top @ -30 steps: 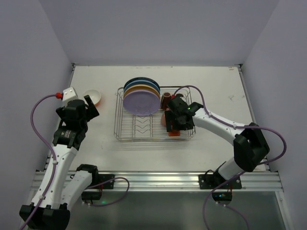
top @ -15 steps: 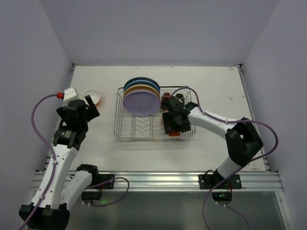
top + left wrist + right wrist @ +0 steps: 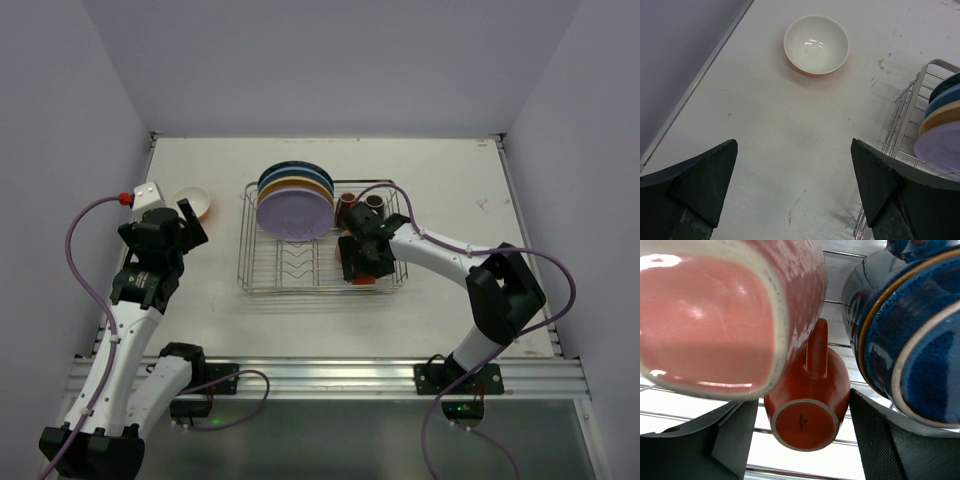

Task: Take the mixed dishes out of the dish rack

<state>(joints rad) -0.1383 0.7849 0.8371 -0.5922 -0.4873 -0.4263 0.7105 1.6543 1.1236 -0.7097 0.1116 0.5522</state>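
The silver dish rack (image 3: 243,240) holds upright lavender (image 3: 293,214), yellow and blue plates, plus a brown cup (image 3: 347,205) and a black cup (image 3: 375,203). My right gripper (image 3: 358,262) is down inside the rack's right part. In the right wrist view it (image 3: 805,440) is open, its fingers on either side of an upturned orange cup (image 3: 807,405), close to its sides. A pink cup (image 3: 725,315) and a blue cup (image 3: 910,340) flank it. The orange bowl (image 3: 192,203), white inside (image 3: 816,44), sits on the table. My left gripper (image 3: 185,222) is open and empty (image 3: 795,185) near it.
The rack's left rim (image 3: 905,107) and plate edges (image 3: 940,150) show at the right of the left wrist view. Rack wires (image 3: 690,415) run under the cups. A grey wall (image 3: 680,50) borders the table close to the left of the bowl.
My right gripper has moved lower into the rack, over the orange cup. The left arm has barely moved.
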